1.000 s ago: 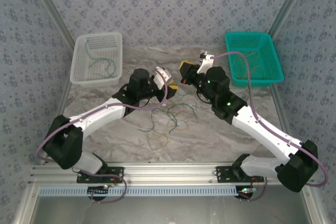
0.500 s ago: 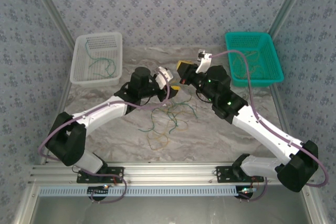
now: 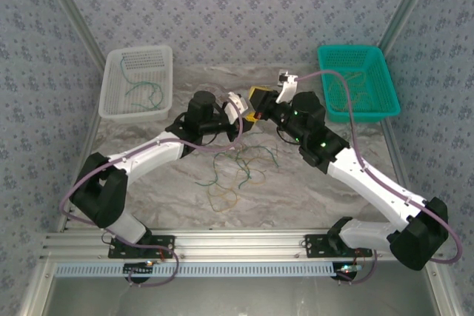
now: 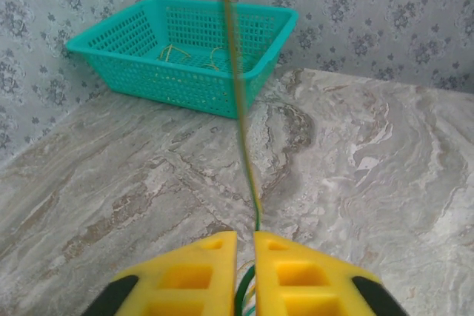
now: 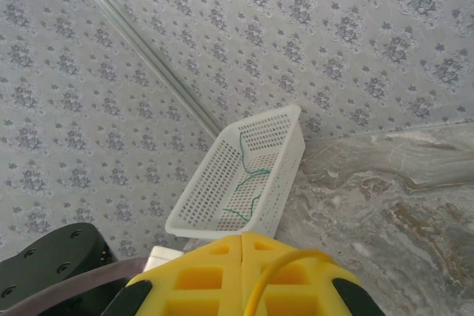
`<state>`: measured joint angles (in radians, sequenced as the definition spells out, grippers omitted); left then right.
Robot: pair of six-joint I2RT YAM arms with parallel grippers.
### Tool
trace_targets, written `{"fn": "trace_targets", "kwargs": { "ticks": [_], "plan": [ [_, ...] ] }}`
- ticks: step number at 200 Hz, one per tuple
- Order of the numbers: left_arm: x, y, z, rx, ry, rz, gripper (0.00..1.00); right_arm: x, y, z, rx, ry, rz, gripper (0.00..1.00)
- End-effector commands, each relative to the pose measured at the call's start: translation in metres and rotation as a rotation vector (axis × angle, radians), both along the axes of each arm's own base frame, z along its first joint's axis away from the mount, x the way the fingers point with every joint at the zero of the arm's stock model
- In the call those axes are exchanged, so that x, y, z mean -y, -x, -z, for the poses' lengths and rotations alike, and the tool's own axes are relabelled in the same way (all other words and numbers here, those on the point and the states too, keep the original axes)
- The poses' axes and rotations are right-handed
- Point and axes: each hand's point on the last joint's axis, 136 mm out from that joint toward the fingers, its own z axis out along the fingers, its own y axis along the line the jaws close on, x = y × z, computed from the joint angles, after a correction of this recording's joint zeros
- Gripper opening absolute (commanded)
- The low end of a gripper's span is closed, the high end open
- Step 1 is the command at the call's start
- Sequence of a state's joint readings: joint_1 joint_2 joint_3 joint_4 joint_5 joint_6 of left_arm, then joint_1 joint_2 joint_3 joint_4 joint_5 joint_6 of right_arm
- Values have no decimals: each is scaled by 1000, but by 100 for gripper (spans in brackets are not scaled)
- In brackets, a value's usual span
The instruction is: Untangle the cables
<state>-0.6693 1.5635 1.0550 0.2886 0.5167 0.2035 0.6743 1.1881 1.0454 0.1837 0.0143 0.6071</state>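
Since a second ago the left gripper (image 4: 241,246) has slid rightward and pinched tight on a taut green-yellow cable (image 4: 238,109); the right gripper (image 5: 242,242) is clamped, apparently on a yellow cable (image 5: 270,271). Nearby, loose cables (image 3: 235,162) lie on the open marble tabletop (image 3: 289,190); a teal basket (image 4: 185,83) and a white basket (image 5: 215,197) flank the far edge.

White arms (image 3: 148,157), black joints (image 3: 100,197) (purple cables (image 3: 326,73) alongside); left gripper (image 4: 245,236) and right gripper (image 5: 242,238) blocky yellow.
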Motion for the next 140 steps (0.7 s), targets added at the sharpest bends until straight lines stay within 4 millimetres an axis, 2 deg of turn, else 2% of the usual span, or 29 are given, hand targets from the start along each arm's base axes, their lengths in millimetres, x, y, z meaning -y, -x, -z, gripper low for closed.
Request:
{"fn": "trace_targets", "kwargs": {
  "ticks": [1,10,27,35,56,68,83,120,140],
  "plan": [
    [-2,3,-9,20,8,8,5,18,1,-15,30,-35,44,0],
    [-5,4,-9,25,10,-5,0,24,-1,-13,23,-31,62,0],
    [-11,3,-10,29,14,-37,0,36,-5,-9,14,-28,95,0],
    [-13,3,-11,28,15,-50,8,41,-6,-8,11,-25,105,0],
    [-18,2,-14,28,23,-78,9,50,-9,-7,12,-26,119,0],
    [-20,4,-16,35,36,-85,3,54,-11,-6,9,-23,127,0],
    [-23,7,-18,34,48,-88,0,61,-12,-4,8,-19,149,0],
    [-30,17,-18,29,56,-87,0,80,-18,4,-6,13,220,0],
    [-38,19,-14,36,43,-116,0,98,-19,8,-15,20,283,0]
  ]
}}
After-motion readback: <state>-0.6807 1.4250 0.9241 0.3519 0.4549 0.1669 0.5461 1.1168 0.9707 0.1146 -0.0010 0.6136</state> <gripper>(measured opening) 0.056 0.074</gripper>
